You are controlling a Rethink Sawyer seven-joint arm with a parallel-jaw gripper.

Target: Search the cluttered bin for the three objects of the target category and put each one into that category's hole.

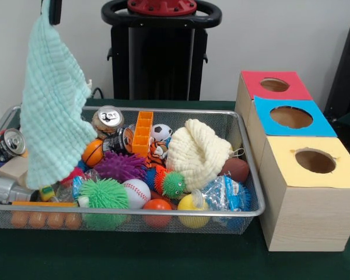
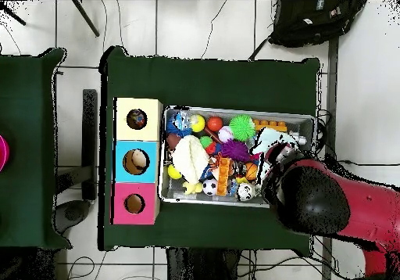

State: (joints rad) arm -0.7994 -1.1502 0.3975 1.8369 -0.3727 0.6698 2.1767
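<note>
Above the wire bin's (image 1: 252, 211) end farthest from the yellow-topped box (image 1: 312, 198), claw (image 1: 54, 10) pinched shut on the top corner of a mint-green cloth (image 1: 53, 99): soft, light, limp, draping long, likely to snag clutter, so best kept gripped high.

Even, soft indoor light, faint shadows under the mesh bin (image 1: 245, 175), no glare.

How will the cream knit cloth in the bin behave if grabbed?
Probably floppy: the cream knit cloth lies slumped in soft folds over the toys. Likely light, and apt to drape like the mint cloth hanging from the gripper. It may snag the spiky green ball touching it.
</note>
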